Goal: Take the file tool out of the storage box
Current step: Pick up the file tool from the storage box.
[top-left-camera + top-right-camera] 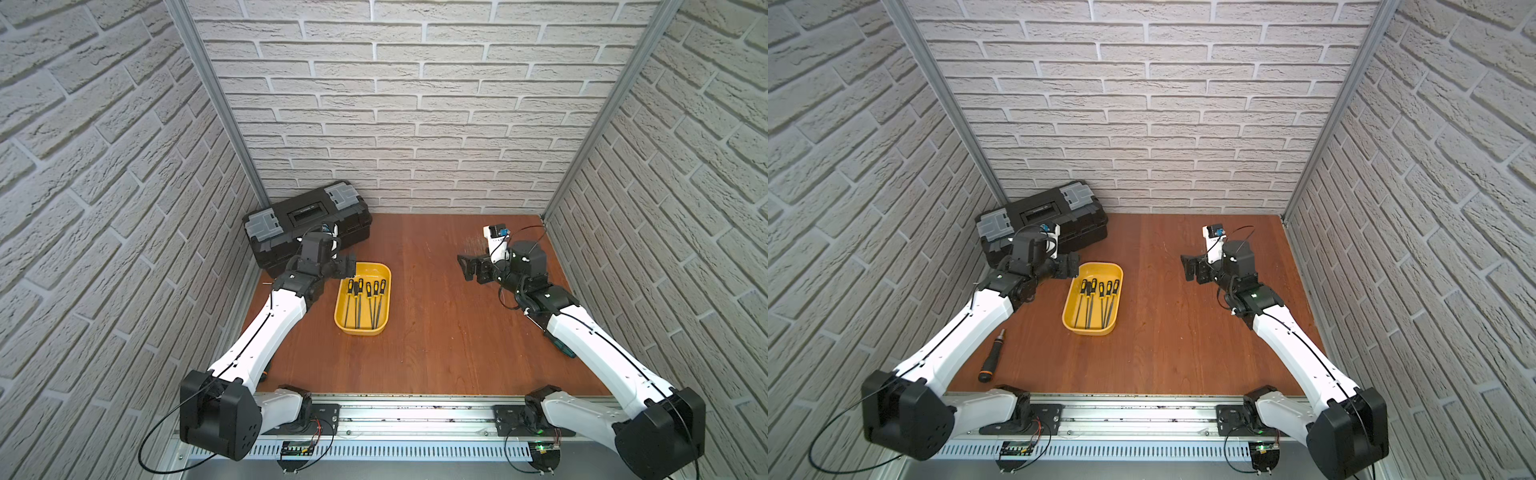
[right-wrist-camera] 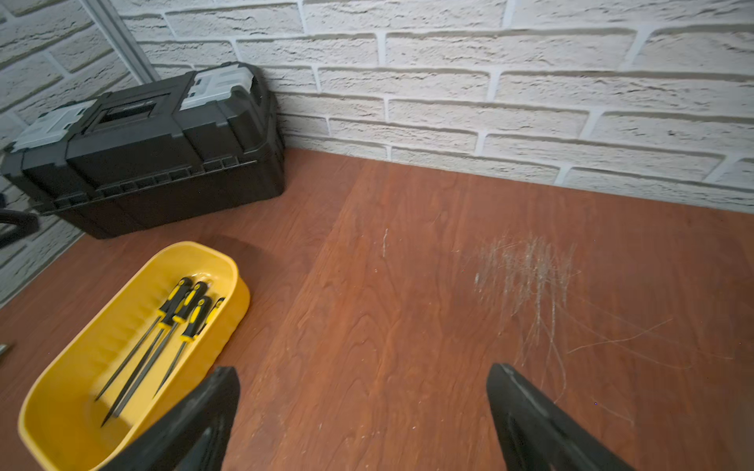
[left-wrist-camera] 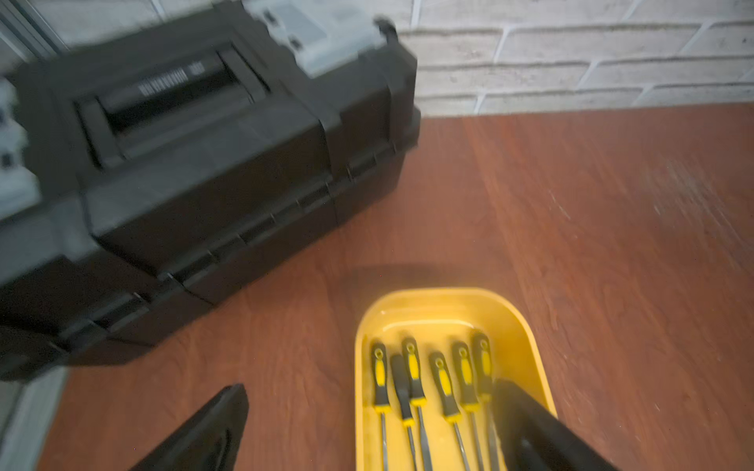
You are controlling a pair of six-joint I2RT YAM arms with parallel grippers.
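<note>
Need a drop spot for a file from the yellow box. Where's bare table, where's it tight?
Widest bare table lies between the storage box and the right gripper, back wall to front rail. The strip in front of the box is bare too. Crowded: left gripper over the box's far-left corner, toolbox just behind, screwdriver beside the left arm.

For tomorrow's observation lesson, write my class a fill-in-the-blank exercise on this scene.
1. The file tools lie in the ____ storage box.
2. The lid of the black toolbox is ____.
3. The left end effector and the right end effector both stand ____.
Missing words: yellow; closed; open.
</note>
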